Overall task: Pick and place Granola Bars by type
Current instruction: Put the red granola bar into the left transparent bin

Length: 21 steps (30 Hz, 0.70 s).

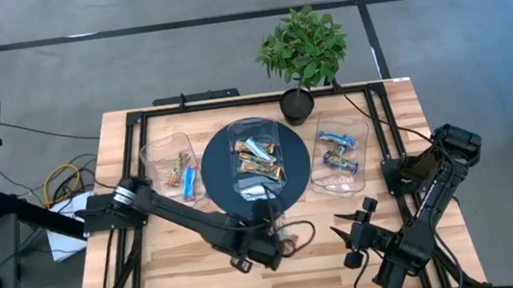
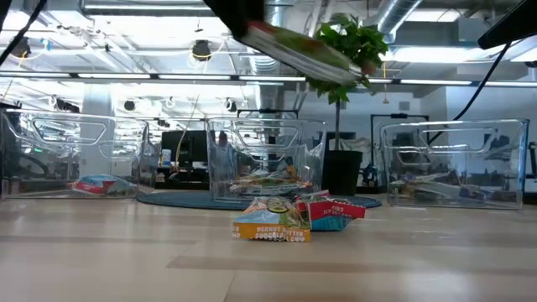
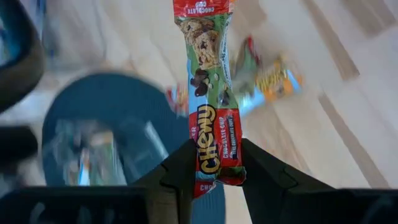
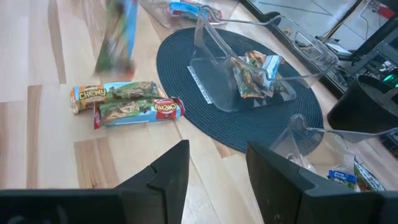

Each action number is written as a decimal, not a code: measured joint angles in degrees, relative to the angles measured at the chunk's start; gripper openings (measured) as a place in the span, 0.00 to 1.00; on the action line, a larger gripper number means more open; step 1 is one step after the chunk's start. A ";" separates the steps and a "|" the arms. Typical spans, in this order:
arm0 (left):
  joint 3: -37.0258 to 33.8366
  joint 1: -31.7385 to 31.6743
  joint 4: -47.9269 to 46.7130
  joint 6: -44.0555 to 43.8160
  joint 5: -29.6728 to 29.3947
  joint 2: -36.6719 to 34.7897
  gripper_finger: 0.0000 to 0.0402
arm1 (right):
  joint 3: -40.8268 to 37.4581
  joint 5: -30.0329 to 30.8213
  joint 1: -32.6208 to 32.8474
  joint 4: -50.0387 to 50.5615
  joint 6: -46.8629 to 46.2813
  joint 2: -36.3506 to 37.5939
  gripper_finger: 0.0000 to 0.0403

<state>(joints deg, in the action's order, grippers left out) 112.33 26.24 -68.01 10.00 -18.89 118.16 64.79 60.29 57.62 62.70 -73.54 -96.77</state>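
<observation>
Here, nearest you, the pale wooden slatted bench [image 1: 184,269] has its front edge bare apart from the two dark arms. Your left gripper [image 3: 211,163] hangs above the bench's front middle, its fingers clamped on one end of a green-and-red chocolate chip granola bar [image 3: 208,93], which the low view shows lifted clear of the wood. Your right gripper [image 4: 216,163] waits over the front right part of the bench with its fingers parted and nothing between them.

Just beyond the left gripper, two wrapped granola bars [image 4: 124,102] lie side by side on the bare wood, touching each other, near the edge of the round dark woven mat [image 1: 213,168]. On that mat stands the middle clear plastic tub [image 1: 256,159], holding several bars in mixed wrappers. To its left on the wood you see another clear tub [image 1: 170,165] with a few blue and orange-brown bars, and to its right a third clear tub [image 1: 339,152] with blue-wrapped bars.

At the far edge sits a small leafy green plant in a black pot [image 1: 299,57]. A black metal frame [image 1: 130,139] borders the bench. Around it lies grey floor with dark lines; the low view shows a ceiling with pipes and lamps behind.
</observation>
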 joint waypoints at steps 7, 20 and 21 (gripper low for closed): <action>-0.04 0.23 -14.33 -11.42 -4.86 -7.31 0.25 | -0.02 -0.19 -0.02 -0.46 0.00 -0.02 0.38; -9.68 -0.22 -21.94 -28.43 -16.19 -21.52 0.25 | -0.04 -0.22 -0.02 -0.83 0.00 -0.02 0.38; -11.68 -0.47 -22.02 -29.39 -16.94 -22.75 0.25 | -0.04 -0.23 0.00 -0.84 0.00 -0.02 0.38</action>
<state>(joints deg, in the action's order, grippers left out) 100.66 25.76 -90.03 -19.40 -35.83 95.41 64.75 60.06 57.62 61.86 -73.54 -96.79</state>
